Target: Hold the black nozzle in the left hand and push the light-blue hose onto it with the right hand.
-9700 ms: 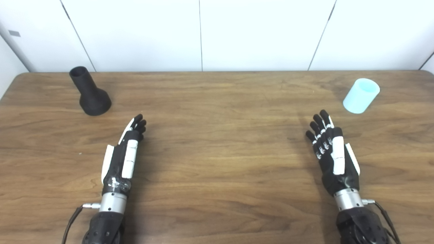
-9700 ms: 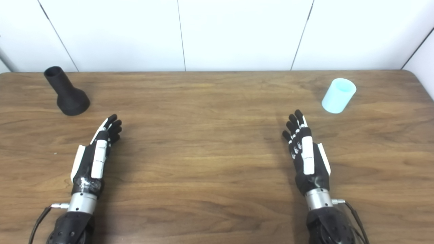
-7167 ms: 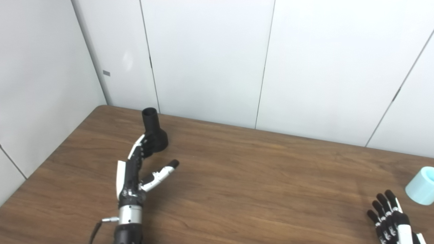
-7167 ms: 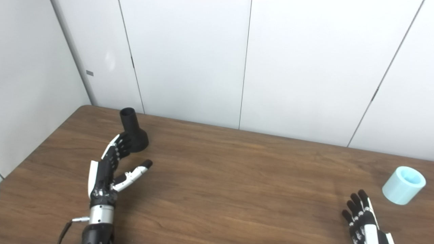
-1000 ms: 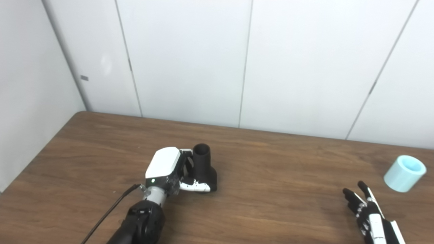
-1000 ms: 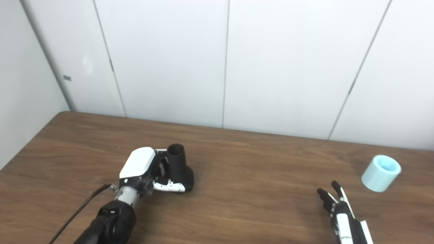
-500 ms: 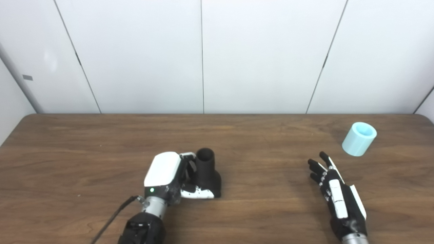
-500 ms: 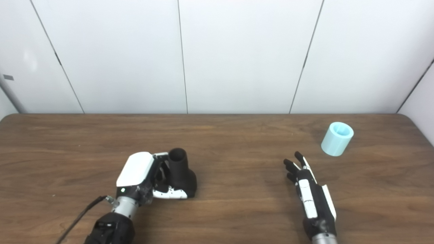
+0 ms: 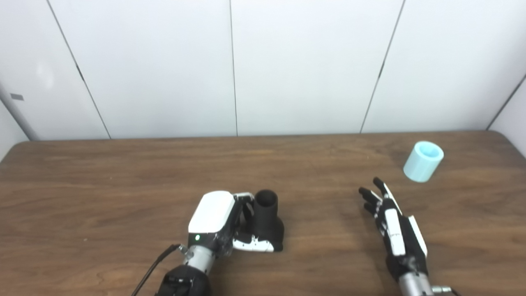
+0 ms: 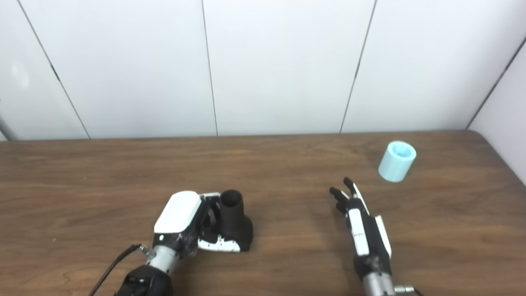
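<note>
The left hand (image 9: 224, 224) grips the black nozzle (image 9: 268, 220), which stands upright on the counter (image 9: 102, 185) with its open mouth up. The right hand (image 9: 392, 224) is empty, fingers spread. The light-blue hose (image 9: 423, 161) stands near the far right corner, apart from that hand.

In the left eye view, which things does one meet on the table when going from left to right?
Left robot hand → black nozzle in its grasp → right robot hand, open → light-blue hose, standing apart near the table's far right corner.
</note>
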`<state>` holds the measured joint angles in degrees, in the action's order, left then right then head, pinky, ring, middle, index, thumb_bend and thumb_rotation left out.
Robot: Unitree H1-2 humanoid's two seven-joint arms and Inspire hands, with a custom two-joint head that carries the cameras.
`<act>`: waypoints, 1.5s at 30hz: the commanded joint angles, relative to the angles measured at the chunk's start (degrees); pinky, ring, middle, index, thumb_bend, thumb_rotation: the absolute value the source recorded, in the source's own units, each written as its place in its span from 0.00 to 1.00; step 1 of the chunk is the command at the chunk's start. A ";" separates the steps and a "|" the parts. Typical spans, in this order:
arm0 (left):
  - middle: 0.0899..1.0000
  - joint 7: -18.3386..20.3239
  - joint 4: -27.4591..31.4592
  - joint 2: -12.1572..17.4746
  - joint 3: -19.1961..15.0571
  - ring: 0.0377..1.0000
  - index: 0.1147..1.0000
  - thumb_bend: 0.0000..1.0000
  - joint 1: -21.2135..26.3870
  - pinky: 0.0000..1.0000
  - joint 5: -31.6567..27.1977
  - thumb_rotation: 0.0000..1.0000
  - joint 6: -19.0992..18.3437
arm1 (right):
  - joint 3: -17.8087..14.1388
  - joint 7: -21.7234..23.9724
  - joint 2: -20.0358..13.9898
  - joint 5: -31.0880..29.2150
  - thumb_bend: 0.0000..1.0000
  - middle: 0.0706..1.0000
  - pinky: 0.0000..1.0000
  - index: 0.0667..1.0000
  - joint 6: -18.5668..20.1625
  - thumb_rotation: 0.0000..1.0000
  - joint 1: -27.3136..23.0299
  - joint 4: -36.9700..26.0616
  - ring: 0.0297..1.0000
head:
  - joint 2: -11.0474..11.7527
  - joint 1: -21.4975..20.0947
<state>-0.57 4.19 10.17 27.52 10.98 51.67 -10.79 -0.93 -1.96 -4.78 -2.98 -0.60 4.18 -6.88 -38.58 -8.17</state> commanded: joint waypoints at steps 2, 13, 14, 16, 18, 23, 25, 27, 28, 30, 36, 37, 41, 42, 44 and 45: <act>0.42 0.22 -0.36 -0.48 0.77 0.27 0.42 0.53 -0.25 0.24 0.79 0.00 1.49 | 2.63 1.93 2.13 -0.30 0.49 0.84 0.91 0.94 3.80 1.00 0.94 0.70 0.91 | -0.11 -0.36; 0.42 1.44 -1.51 -0.10 0.79 0.30 0.42 0.53 -0.38 0.27 0.38 0.00 1.60 | 0.47 0.31 1.29 -1.32 0.50 0.83 0.85 0.92 6.57 0.84 0.26 -4.80 0.87 | -0.97 -3.27; 0.42 1.60 -1.54 -0.02 0.81 0.30 0.42 0.53 -0.34 0.28 0.30 0.00 1.71 | 0.02 0.09 0.62 -0.78 0.51 0.84 0.86 0.91 7.10 0.81 -0.28 -5.93 0.87 | -1.05 -3.51; 0.42 1.01 -2.06 0.15 0.88 0.30 0.42 0.53 -0.32 0.28 0.39 0.00 2.60 | -0.70 -0.28 -1.11 1.26 0.50 0.84 0.88 0.91 8.44 0.77 -1.47 -7.93 0.88 | -1.07 -4.66; 0.42 0.88 -2.54 0.09 0.81 0.29 0.42 0.53 -0.44 0.27 0.44 0.00 3.00 | -1.88 -1.14 -2.85 3.81 0.52 0.84 0.89 0.89 10.90 0.66 -3.28 -10.16 0.89 | -1.05 -5.33; 0.42 0.64 -3.50 -0.11 0.81 0.29 0.42 0.53 -0.53 0.25 0.30 0.00 3.66 | -3.75 -0.33 -8.70 9.66 0.59 0.82 0.75 0.86 15.44 0.55 -7.43 -13.62 0.83 | -1.14 -6.14; 0.42 0.84 -3.74 -0.23 0.65 0.30 0.42 0.53 -0.58 0.26 -0.07 0.00 3.80 | -4.28 0.10 -11.27 11.63 0.62 0.81 0.79 0.84 15.96 0.51 -9.03 -13.71 0.82 | -1.15 -6.47; 0.42 0.94 -4.00 -0.30 0.42 0.30 0.42 0.53 -0.67 0.27 -0.46 0.00 3.95 | -4.89 1.08 -14.19 12.74 0.64 0.81 0.80 0.83 15.92 0.46 -10.66 -13.17 0.82 | -1.04 -7.26; 0.42 0.73 -4.18 -0.15 0.32 0.30 0.42 0.53 -0.69 0.27 -0.68 0.00 4.45 | -5.21 1.51 -15.35 13.06 0.65 0.81 0.78 0.83 16.20 0.44 -11.40 -12.96 0.82 | -0.94 -7.94; 0.42 0.82 -4.34 0.21 0.14 0.30 0.42 0.53 -0.71 0.26 -0.82 0.00 5.01 | -5.69 1.89 -17.38 14.21 0.68 0.81 0.75 0.83 16.47 0.42 -12.71 -12.34 0.82 | -0.80 -8.98; 0.42 0.46 -5.11 0.74 -0.32 0.31 0.42 0.53 -0.49 0.27 -0.64 0.00 5.66 | -4.72 2.41 -24.86 22.31 0.72 0.82 0.77 0.84 14.91 0.44 -17.60 -6.42 0.83 | -0.48 -9.89; 0.42 0.25 -5.41 0.74 -0.40 0.31 0.42 0.53 -0.47 0.27 -0.66 0.00 5.91 | -4.05 2.85 -26.36 24.31 0.71 0.83 0.79 0.84 15.08 0.44 -18.46 -5.52 0.84 | -0.39 -9.91; 0.42 1.16 -5.43 0.65 -0.67 0.31 0.42 0.53 -0.46 0.28 -0.53 0.00 5.73 | -1.22 4.52 -31.36 30.46 0.70 0.84 0.80 0.84 15.07 0.34 -21.74 -2.06 0.85 | -0.20 -10.18; 0.42 1.04 -5.52 0.75 -0.69 0.31 0.42 0.53 -0.46 0.28 -0.52 0.00 6.00 | 0.02 5.51 -33.17 32.36 0.70 0.84 0.80 0.84 15.02 0.33 -22.97 -0.14 0.85 | -0.14 -10.35; 0.42 0.89 -5.52 0.94 -0.74 0.31 0.42 0.53 -0.48 0.27 -0.56 0.00 6.45 | 2.42 7.39 -36.00 35.94 0.73 0.87 0.85 0.87 15.32 0.32 -25.04 2.82 0.89 | -0.11 -10.42; 0.42 0.82 -5.50 1.04 -0.77 0.31 0.42 0.53 -0.49 0.27 -0.55 0.00 6.62 | 3.19 7.66 -36.91 37.02 0.74 0.87 0.86 0.87 14.85 0.32 -25.82 4.17 0.90 | -0.08 -10.47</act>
<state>-1.88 0.56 10.03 26.33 11.27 50.74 -3.81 2.38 5.68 -39.41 31.68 15.56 -19.17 -2.66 -38.58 -18.63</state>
